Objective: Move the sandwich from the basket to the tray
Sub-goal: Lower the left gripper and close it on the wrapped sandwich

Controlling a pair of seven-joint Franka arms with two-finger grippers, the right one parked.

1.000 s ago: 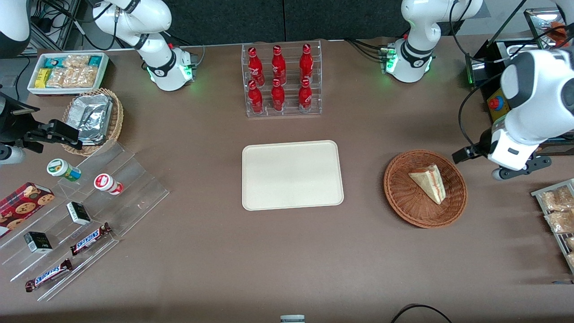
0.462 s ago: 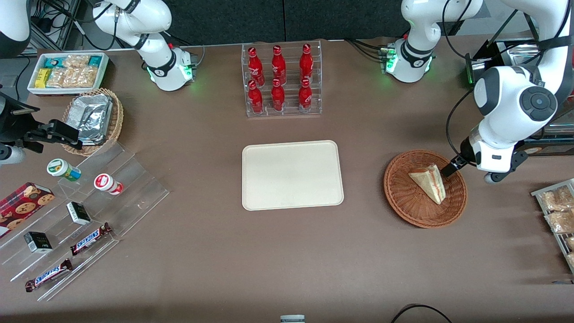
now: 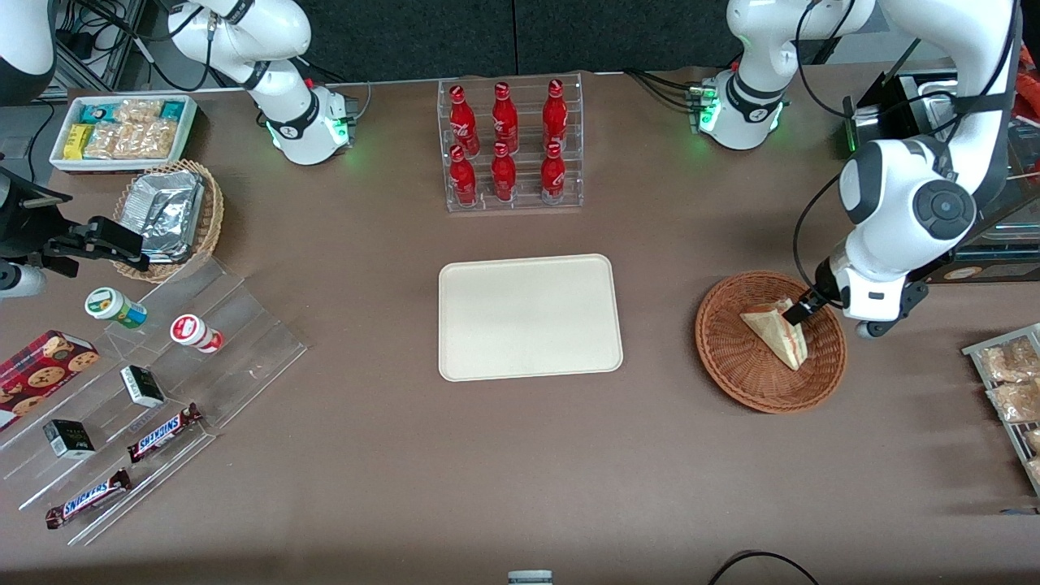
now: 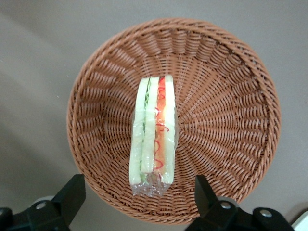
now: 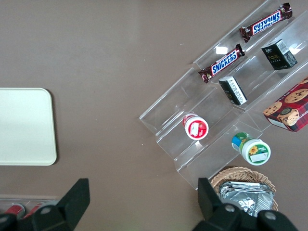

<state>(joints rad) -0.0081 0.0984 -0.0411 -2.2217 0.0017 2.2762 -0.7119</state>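
The sandwich (image 3: 776, 331) is a pale bread wedge with a red and cream stripe, wrapped in clear film, lying in the round reddish-brown wicker basket (image 3: 731, 357) toward the working arm's end of the table. The wrist view looks straight down on the sandwich (image 4: 153, 134) in the basket (image 4: 226, 120). My gripper (image 3: 799, 310) hangs over the basket, well above the sandwich's tip. Its dark fingers (image 4: 72, 192) stand wide apart on either side of the sandwich's end, open and holding nothing. The cream-white tray (image 3: 530, 318) lies flat at the table's middle.
A clear rack of red bottles (image 3: 510, 145) stands farther from the front camera than the tray. A metal rack of snack packets (image 3: 1011, 390) sits at the table edge beside the basket. A tan basket of foil packets (image 3: 171, 213) and clear steps with snacks (image 3: 154, 382) lie toward the parked arm's end.
The working arm has swung in from the table's edge toward the basket. Its gripper has come from outside the rim to over the sandwich. Sandwich and basket have not moved.
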